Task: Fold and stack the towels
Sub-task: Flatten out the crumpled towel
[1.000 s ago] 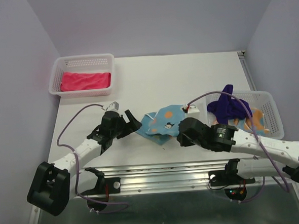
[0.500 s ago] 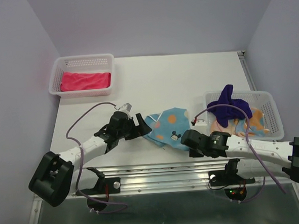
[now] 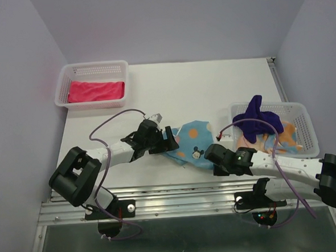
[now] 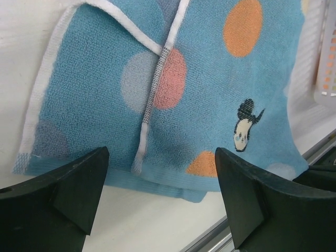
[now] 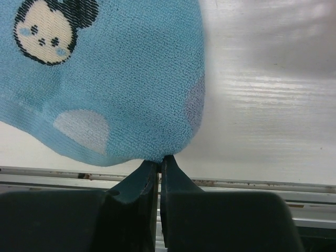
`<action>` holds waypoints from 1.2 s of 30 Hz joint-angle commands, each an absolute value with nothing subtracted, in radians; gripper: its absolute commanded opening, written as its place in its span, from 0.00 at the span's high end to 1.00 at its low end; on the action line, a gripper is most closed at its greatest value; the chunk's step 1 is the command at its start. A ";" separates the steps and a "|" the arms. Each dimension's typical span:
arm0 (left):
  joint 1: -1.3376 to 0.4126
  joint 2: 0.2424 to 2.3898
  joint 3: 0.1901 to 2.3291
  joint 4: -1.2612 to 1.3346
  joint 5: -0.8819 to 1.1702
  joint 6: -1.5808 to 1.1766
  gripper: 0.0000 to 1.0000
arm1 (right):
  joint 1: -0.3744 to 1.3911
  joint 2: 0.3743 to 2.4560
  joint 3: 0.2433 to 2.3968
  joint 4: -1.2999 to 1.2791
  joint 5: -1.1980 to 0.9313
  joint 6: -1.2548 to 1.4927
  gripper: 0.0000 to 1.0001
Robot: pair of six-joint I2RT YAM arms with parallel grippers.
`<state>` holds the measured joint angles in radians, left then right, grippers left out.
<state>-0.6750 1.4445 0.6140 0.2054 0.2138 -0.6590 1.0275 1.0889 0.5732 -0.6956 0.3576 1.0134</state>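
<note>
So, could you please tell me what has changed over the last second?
The right tool, shut on a corner of the blue dotted towel, drew it toward the near edge. The open left tool swung right, up to the towel's left edge. The pink towel and purple towel stayed put.

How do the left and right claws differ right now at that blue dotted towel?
The left claw is wide open, holding nothing; the right claw is shut. The left faces the hemmed edge of the blue dotted towel; the right pinches its corner. Both are at the same towel.
</note>
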 commanded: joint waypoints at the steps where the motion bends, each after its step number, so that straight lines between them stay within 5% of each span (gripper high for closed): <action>1: -0.687 1.471 0.649 0.222 0.235 -0.638 0.09 | 1.016 1.085 0.554 -0.646 0.356 0.997 0.99; 20: -0.704 1.437 0.592 0.246 0.313 -0.680 0.26 | 0.999 1.126 0.545 -0.600 0.330 0.968 0.99; 26: -0.704 1.456 0.598 0.242 0.314 -0.684 0.51 | 1.000 1.120 0.549 -0.611 0.334 0.969 0.99; 29: -0.704 1.460 0.598 0.242 0.314 -0.686 0.75 | 1.000 1.111 0.549 -0.612 0.337 0.969 0.99; 31: -0.704 1.462 0.603 0.242 0.318 -0.693 1.00 | 0.999 1.106 0.552 -0.614 0.339 0.969 0.99; 36: -0.703 1.396 0.612 0.242 0.321 -0.707 1.00 | 0.999 1.052 0.626 -0.658 0.393 0.957 0.99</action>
<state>-0.6994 1.4601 0.5980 0.2344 0.3077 -0.7006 1.0069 1.1114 0.5587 -0.6395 0.3260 0.9707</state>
